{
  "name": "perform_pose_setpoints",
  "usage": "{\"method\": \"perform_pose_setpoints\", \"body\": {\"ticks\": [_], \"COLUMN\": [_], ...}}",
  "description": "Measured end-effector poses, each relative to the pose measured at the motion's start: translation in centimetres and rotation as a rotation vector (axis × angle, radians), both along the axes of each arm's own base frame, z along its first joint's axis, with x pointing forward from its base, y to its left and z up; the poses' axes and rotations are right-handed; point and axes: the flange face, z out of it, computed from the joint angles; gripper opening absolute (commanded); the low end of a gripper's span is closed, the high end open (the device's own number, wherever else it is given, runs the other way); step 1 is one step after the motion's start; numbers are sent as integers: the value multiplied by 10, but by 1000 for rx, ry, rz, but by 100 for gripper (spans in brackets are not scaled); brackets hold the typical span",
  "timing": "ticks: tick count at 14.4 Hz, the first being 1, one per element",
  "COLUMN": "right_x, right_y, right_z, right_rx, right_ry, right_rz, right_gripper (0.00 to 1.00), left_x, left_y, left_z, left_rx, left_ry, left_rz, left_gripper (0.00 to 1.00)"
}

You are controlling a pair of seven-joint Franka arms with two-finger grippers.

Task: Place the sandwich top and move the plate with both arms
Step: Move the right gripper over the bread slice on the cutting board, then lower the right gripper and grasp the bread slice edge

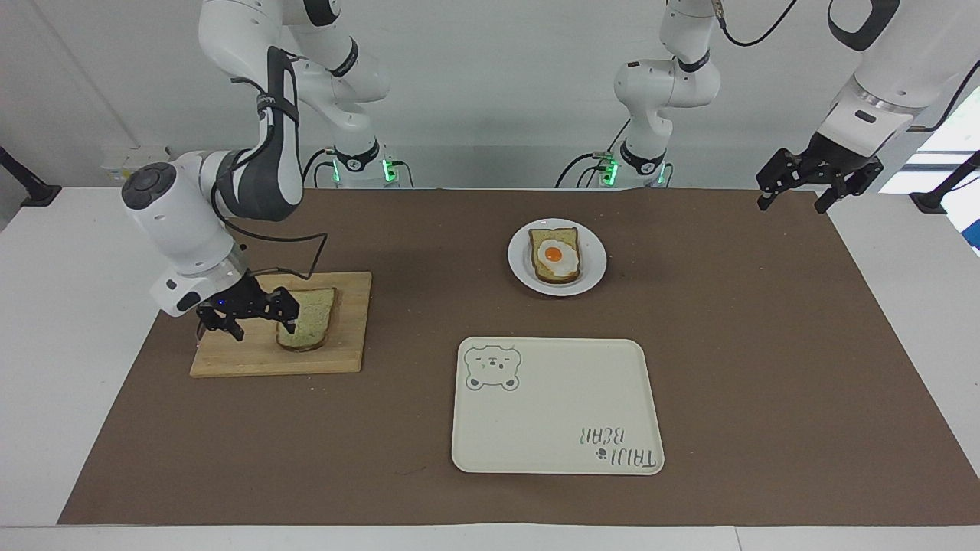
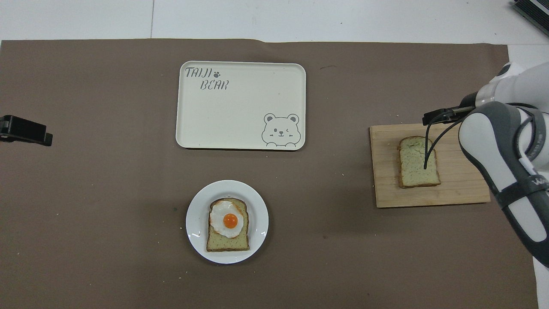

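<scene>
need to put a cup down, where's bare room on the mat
Free: the mat at the left arm's end, and between plate and board. The tray is bare too. Crowded: the board, where the right gripper hangs by the bread.

Both robot arms are white and shiny, made of round, fat tubes. The right arm (image 1: 180, 222) has dark grey bands at its bends, a grey round cap and a silver ring by its wrist. A thin black cable (image 1: 298, 252) loops off it. The left arm (image 1: 880, 84) looks alike. Small green lights (image 1: 387, 164) glow at the bases.
</scene>
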Motion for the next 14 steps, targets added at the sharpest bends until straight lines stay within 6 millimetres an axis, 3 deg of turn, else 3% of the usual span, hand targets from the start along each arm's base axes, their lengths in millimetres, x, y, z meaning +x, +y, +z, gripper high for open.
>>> {"method": "perform_pose_setpoints", "body": {"ticks": [4, 11, 14], "right_x": [-19, -34, -36], "right_y": [-25, -22, -23], "right_z": [-38, -71, -78], "right_rx": [-3, 43, 43], "right_ry": [39, 86, 91], "right_rz": [40, 25, 60], "right_gripper": [100, 98, 40], "left_x": [0, 0, 0], "left_y": [0, 0, 0], "left_z": [0, 0, 0], "left_rx": [0, 0, 0], "left_ry": [0, 0, 0], "left_rz": [0, 0, 0], "left_gripper": [100, 100, 100]}}
